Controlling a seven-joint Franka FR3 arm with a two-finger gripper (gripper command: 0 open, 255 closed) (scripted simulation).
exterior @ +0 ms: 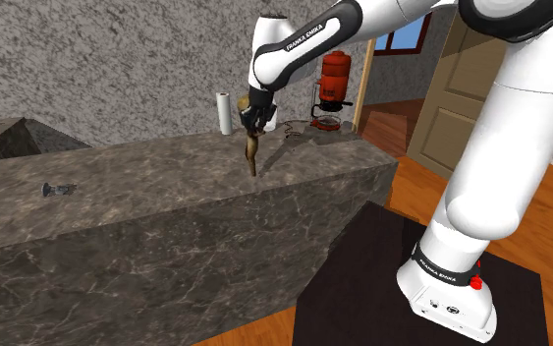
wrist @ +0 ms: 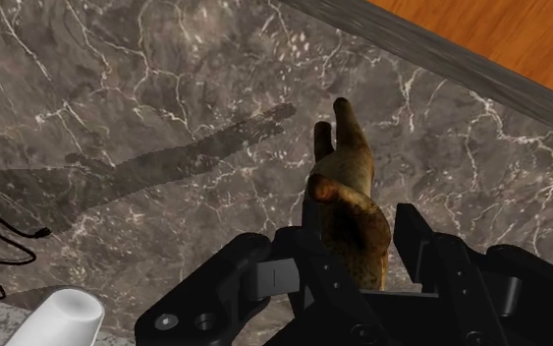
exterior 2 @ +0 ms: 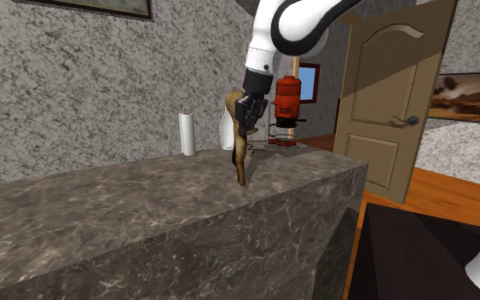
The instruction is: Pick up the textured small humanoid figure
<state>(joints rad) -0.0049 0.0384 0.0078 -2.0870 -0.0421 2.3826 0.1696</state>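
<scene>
The black gripper (wrist: 360, 239) is clasping the mottled brown figure (wrist: 349, 182) by its upper half from above, so the legs are hanging straight down over the marble counter (exterior: 146, 192). The figure is sitting toward the counter's right end in the shoulder view, nearer than the white roll (exterior: 224, 112). Whether its feet are touching the stone cannot be told.

I read "FRANKA EMIKA" twice in white lettering: along the dark forearm link (exterior: 306, 37), and around the near base collar (exterior: 445, 267).

Shoulder: looked down from beside the stand (exterior: 362, 280) over the counter's (exterior: 166, 192) long edge. Second exterior: faced that edge lower, nearer — white roll (exterior: 224, 113) shared. Wrist: pointed down, close.
</scene>
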